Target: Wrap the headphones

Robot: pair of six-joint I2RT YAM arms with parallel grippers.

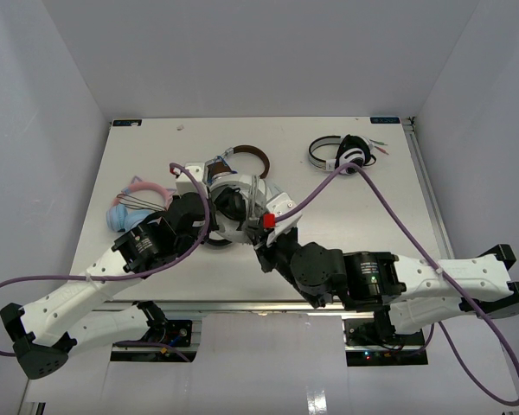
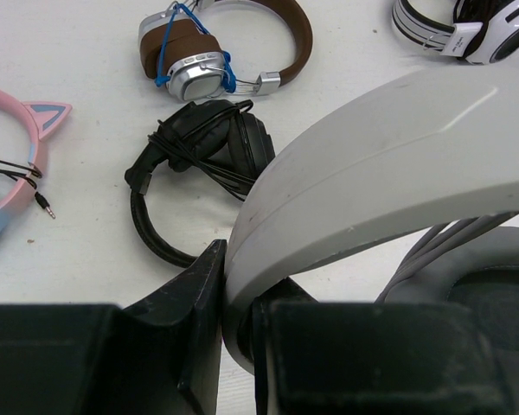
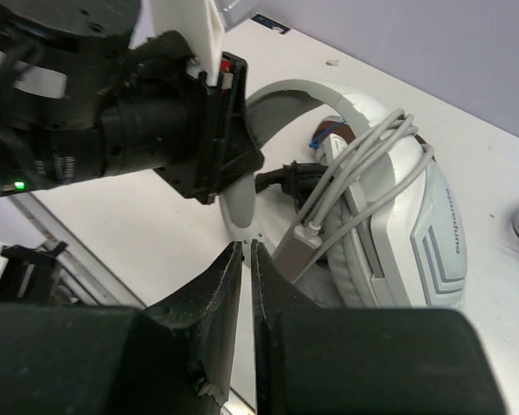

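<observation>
Near the middle of the table (image 1: 372,233), headphones (image 1: 235,194) with grey cable (image 3: 363,160) looped over one cup, left gripper (image 2: 238,294) clamped on their white band, right gripper (image 3: 246,259) fingers together just beside them

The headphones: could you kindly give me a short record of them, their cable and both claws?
headphones: white with grey trim, between the two arms
cable: grey, looped several times over one ear cup
left claw: shut on the white band
right claw: shut, nothing visible in it, close beside the cable's end
behind: black pair, brown pair
</observation>
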